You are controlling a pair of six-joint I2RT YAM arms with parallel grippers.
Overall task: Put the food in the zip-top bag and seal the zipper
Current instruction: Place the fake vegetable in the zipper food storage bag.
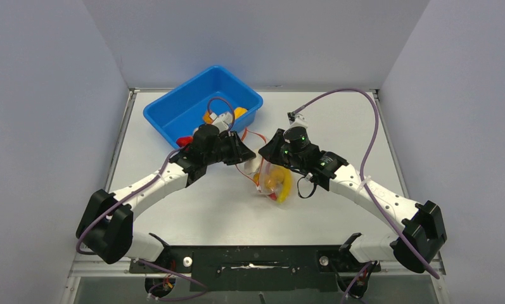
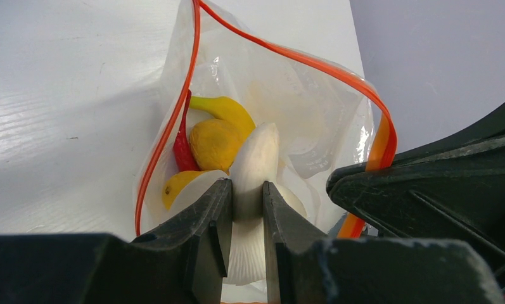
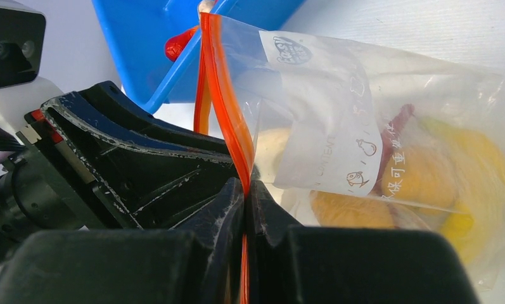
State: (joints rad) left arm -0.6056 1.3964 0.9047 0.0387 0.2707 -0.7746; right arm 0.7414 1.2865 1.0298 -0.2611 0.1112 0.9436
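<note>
The clear zip-top bag [image 1: 272, 180] lies between the two arms, its mouth held wide open. My left gripper [image 2: 246, 187] is shut on a white ribbed garlic [image 2: 257, 155] at the bag's mouth. Inside the bag lie a yellow banana [image 2: 227, 111], an orange lump [image 2: 215, 142] and a red chili [image 2: 182, 145]. My right gripper [image 3: 244, 187] is shut on the red-orange zipper [image 3: 227, 101] and lifts one edge of the mouth. The zipper [image 2: 300, 60] loops open around the food. From above, the left gripper [image 1: 240, 152] and right gripper [image 1: 268, 149] nearly meet.
A blue tub [image 1: 173, 107] stands at the back left, just behind the left wrist. It holds orange and yellow pieces [image 1: 237, 114] and a red piece [image 1: 185, 140]. The tub's wall [image 3: 148, 38] rises close behind the bag's mouth. Grey walls enclose the white table [image 1: 338, 126].
</note>
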